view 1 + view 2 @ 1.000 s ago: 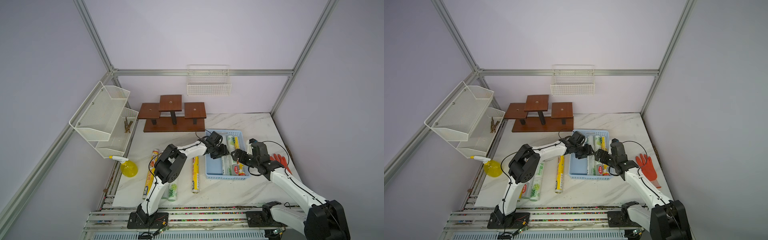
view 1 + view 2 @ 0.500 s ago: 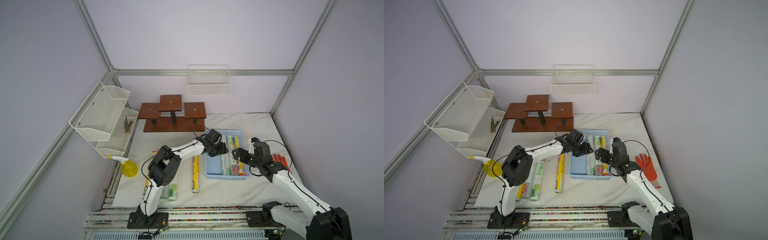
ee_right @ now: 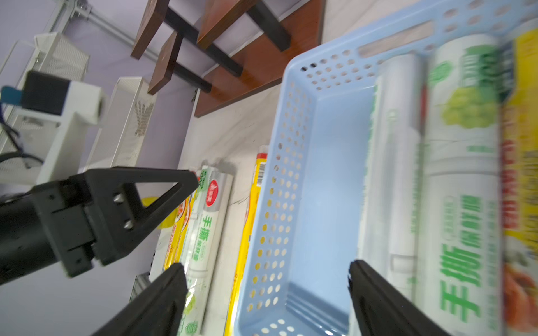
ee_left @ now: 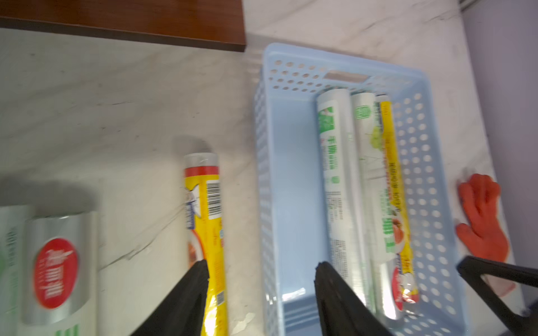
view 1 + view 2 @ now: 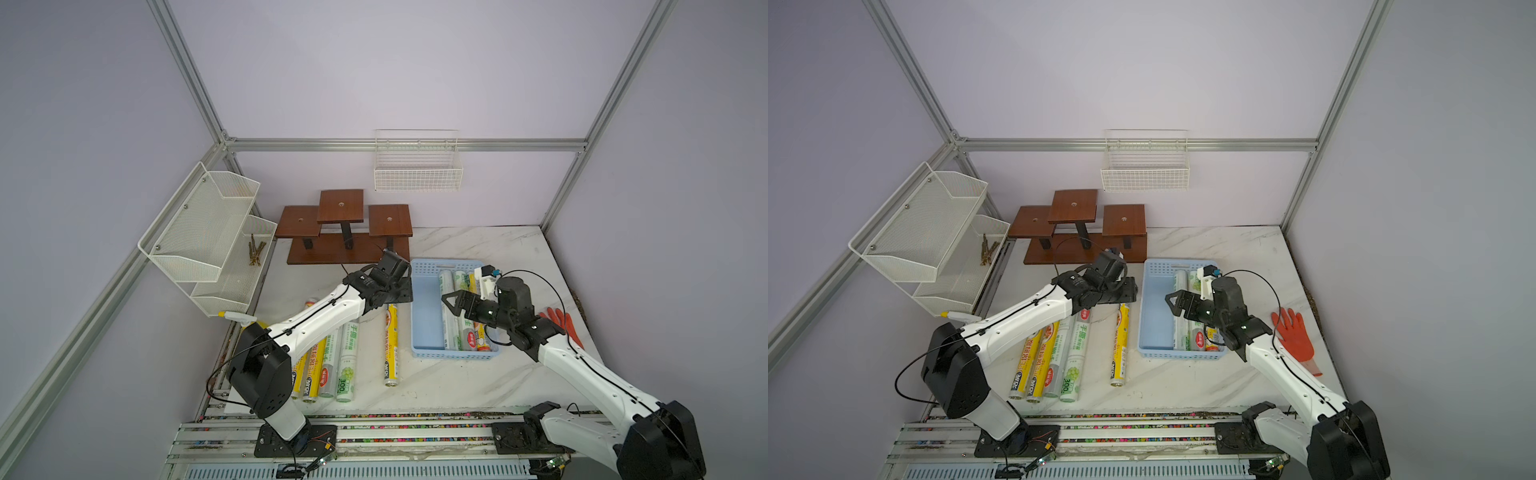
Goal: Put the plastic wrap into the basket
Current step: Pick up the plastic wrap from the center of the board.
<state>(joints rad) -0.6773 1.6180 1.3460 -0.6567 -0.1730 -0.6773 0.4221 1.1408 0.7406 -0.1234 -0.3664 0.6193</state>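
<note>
Left end effector (image 4: 262, 263), spread and empty, hovers by the far end of the yellow roll (image 5: 391, 345) on the desk (image 5: 478, 386), just left of the basket (image 5: 426, 316). Right end effector (image 3: 265, 263) spread, empty. Best: grip mid-length, lay parallel to stowed rolls (image 5: 448, 286).

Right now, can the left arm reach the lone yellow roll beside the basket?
Probably yes: the left end effector hangs open right by the yellow roll; nothing covers it, though the basket wall is close.
</note>
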